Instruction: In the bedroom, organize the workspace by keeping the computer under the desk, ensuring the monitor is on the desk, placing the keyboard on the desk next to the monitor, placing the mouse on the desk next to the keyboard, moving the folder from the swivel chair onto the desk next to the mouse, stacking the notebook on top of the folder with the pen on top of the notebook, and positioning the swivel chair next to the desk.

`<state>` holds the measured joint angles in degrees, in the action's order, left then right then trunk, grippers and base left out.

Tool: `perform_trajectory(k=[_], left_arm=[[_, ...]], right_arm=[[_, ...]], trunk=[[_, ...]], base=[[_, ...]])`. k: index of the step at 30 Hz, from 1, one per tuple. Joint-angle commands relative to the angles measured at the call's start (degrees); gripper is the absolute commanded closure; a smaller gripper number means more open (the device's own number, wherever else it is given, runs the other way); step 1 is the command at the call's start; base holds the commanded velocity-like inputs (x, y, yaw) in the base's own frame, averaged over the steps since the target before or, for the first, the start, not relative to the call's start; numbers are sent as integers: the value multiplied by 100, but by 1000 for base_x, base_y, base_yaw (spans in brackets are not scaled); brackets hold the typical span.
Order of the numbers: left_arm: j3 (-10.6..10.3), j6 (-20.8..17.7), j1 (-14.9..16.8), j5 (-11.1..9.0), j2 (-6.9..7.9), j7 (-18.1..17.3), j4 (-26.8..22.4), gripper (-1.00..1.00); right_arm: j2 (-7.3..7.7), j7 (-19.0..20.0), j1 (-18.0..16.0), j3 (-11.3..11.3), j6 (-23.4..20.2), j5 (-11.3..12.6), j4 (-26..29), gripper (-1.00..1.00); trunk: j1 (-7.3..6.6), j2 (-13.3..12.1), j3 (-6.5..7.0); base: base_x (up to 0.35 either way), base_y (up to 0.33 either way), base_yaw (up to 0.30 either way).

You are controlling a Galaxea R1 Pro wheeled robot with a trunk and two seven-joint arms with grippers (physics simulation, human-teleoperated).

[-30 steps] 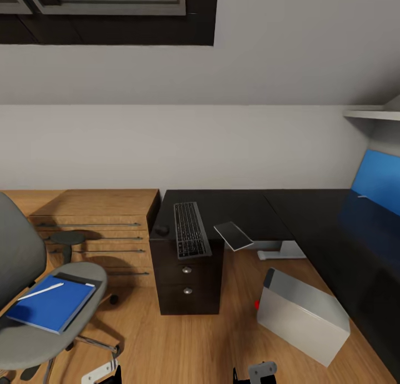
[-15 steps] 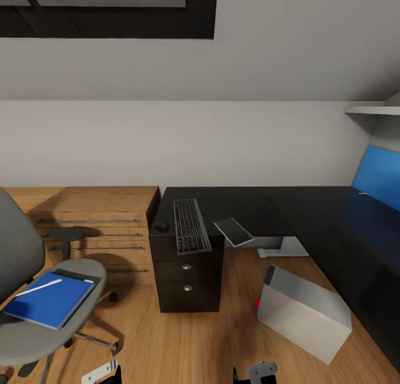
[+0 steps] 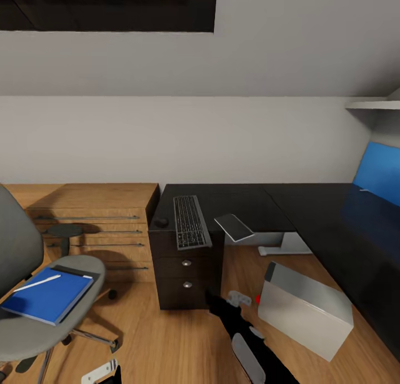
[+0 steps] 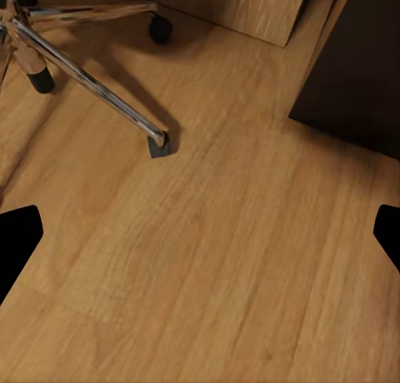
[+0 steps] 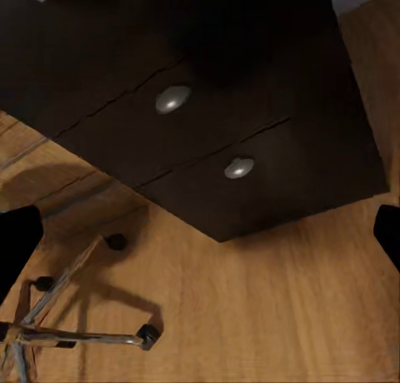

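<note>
In a wood-floored bedroom, the right gripper (image 3: 238, 298), jaws apart and empty, reaches toward the worktop (image 3: 244, 202) holding the keyboard (image 3: 190, 221), while the folder (image 3: 47, 295) waits on the chair (image 3: 33, 317).

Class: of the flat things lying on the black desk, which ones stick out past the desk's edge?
The notebook and the keyboard: the notebook's corner overhangs the desk, and so does the keyboard's near end.

Soft even render light, faint floor shadows, no blur.
</note>
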<state>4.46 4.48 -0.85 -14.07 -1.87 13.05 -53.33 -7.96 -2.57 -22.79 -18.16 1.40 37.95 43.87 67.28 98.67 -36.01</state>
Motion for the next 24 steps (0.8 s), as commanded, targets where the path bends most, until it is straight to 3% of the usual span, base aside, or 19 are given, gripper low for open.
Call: perform_trajectory(k=[1,6,12,15,17,18,20,23,24], left_arm=[[2,18,0,-60,-2,3,-6,-100],[2,18,0,-59,1,4,-2,-100],[2,18,-2,-61,-5,4,4,-100],[7,12,0,-64,-3,4,6,-100],[6,10,2,-62,-5,4,7,-100],[7,9,-1,-62,-6,4,7,-100],[9,9,-2,-61,-4,4,7,-100],[8,13,-1,-63,-6,4,7,-100],[5,21,-2,-62,-11,4,7,-100]], right_arm=[[12,229,-10,162,-310,380,85,-100],[139,1108,-26,572,-1163,1200,381,-100],[208,1794,-25,629,-1403,1582,651,-100],[209,2321,-11,544,-1397,1488,701,-100],[204,2454,-4,492,-1392,1277,700,-100],[194,2492,-5,482,-1395,1046,696,-100],[176,2484,-6,489,-1401,941,694,-100],[149,2319,-3,499,-1405,953,774,-100],[149,2245,-2,513,-1412,1166,1008,-100]], trunk=[[22,44,-23],[132,244,-113],[264,485,-220],[330,605,-274],[374,686,-310],[396,726,-328],[440,806,-364],[506,926,-418],[528,966,-436]], base=[[0,0,0],[0,0,0],[0,0,0],[0,0,0],[0,0,0],[0,0,0],[0,0,0],[0,0,0],[0,0,0]])
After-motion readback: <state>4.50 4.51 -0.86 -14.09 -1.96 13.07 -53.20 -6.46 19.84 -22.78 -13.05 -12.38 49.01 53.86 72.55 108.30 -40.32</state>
